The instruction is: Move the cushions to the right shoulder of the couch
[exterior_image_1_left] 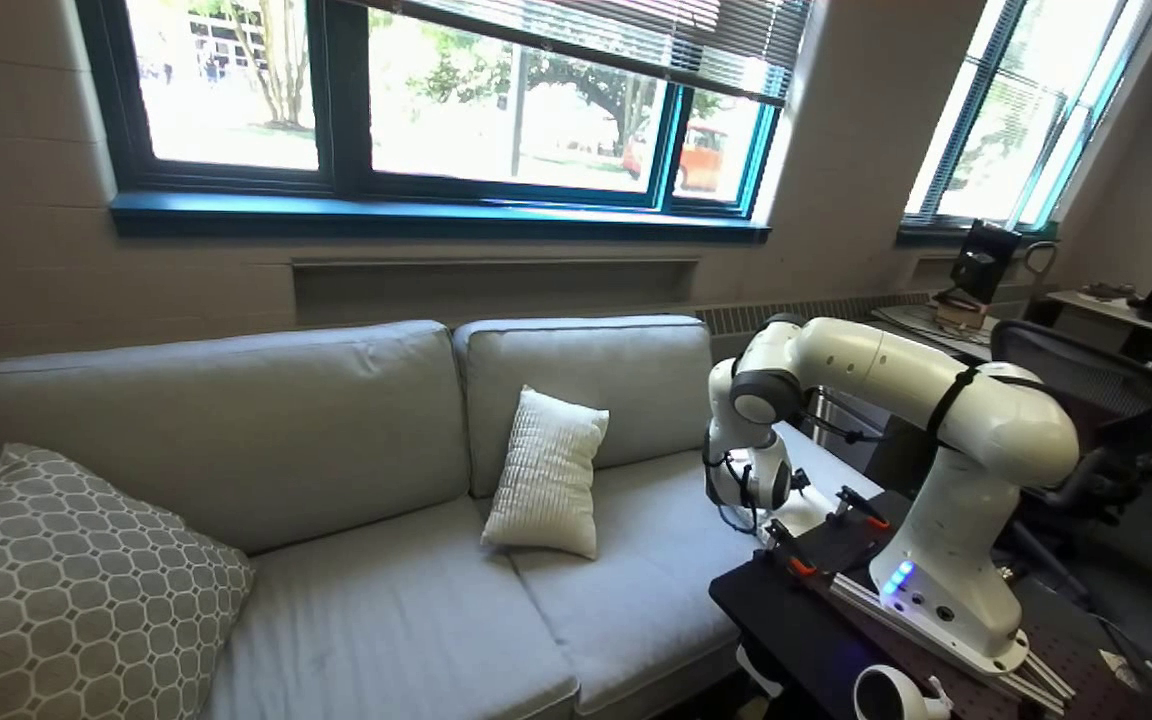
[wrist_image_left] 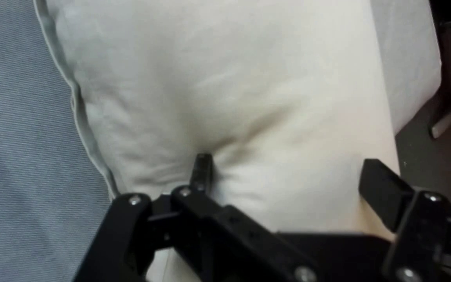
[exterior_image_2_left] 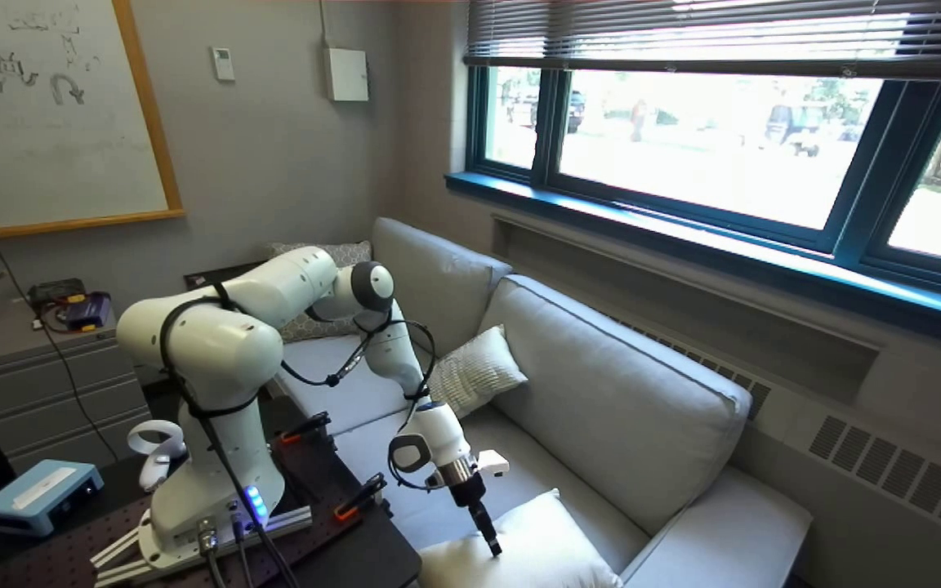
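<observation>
A smooth cream-white cushion (exterior_image_2_left: 532,551) lies on the couch seat beside the armrest in an exterior view. It fills much of the wrist view (wrist_image_left: 272,82). A ribbed cream-white cushion leans against the back cushions near the couch's middle in both exterior views (exterior_image_1_left: 548,475) (exterior_image_2_left: 479,371). The padded armrest (exterior_image_2_left: 724,531) is at the couch's near end. My gripper (exterior_image_2_left: 493,545) points down onto the smooth cushion. In the wrist view the gripper's (wrist_image_left: 291,176) fingers are wide apart with cushion fabric between them. The left finger presses into the fabric and wrinkles it; the right finger is near the cushion's edge.
A larger grey lattice-patterned pillow (exterior_image_1_left: 86,590) sits at the couch's far end. Tall back cushions (exterior_image_2_left: 609,392) stand along the wall side. The robot's dark table (exterior_image_1_left: 776,610) with orange-tipped clamps (exterior_image_2_left: 360,496) borders the seat's front. A window sill (exterior_image_1_left: 436,218) runs above the couch.
</observation>
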Action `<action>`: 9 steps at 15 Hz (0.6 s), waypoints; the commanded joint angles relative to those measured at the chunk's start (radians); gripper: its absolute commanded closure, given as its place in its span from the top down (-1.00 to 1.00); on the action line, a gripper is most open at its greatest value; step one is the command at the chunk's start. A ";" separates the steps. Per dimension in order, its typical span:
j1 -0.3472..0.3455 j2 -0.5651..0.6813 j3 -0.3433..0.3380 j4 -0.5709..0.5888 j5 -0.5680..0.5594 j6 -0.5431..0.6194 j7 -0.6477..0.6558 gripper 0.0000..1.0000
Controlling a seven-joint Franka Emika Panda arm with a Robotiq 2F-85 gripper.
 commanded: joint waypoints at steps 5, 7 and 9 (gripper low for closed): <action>-0.001 0.000 -0.001 -0.059 -0.043 -0.023 0.016 -0.16; -0.002 -0.001 0.001 -0.055 -0.036 -0.027 0.016 -0.49; -0.004 -0.001 0.001 -0.052 -0.023 -0.024 0.014 -0.75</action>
